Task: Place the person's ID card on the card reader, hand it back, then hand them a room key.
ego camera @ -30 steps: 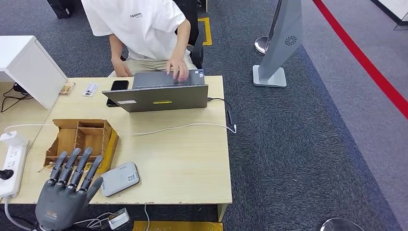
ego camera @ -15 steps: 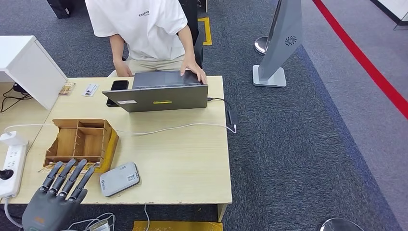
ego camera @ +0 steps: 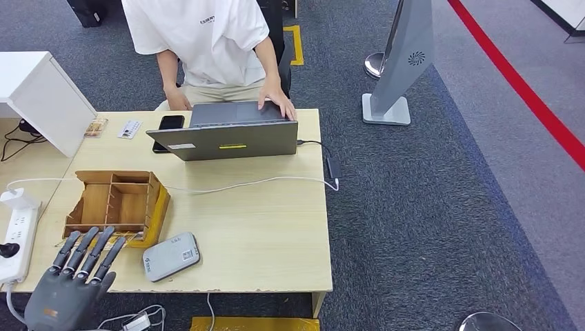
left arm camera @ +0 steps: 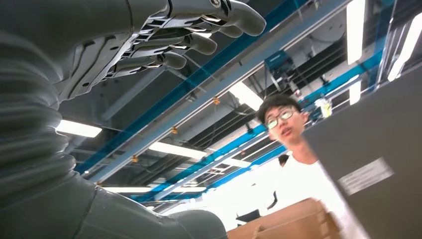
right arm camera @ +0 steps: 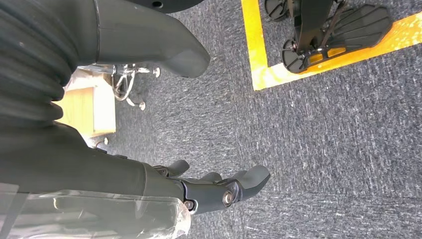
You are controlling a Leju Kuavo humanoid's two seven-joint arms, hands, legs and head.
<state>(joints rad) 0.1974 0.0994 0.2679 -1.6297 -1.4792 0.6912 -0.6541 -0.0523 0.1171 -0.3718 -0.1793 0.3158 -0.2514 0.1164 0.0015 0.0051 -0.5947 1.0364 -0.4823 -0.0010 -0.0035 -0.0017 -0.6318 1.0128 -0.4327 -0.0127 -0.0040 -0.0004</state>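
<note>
Head view has the left hand (ego camera: 65, 286) empty, fingers spread, the card reader (ego camera: 172, 256) just beside it toward the robot's right; right hand (right arm camera: 214, 191) hangs empty

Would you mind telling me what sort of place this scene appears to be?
Probably a mock reception desk in a lab or office: a wooden table with a card reader, a person at a laptop, carpet with floor tape.

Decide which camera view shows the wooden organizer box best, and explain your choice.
The head view: the wooden organizer box sits whole on the desk, its compartments seen from above, just beyond the left hand. The left wrist view catches just a brown corner of it, low in the picture. The right wrist view looks at the carpet.
</note>
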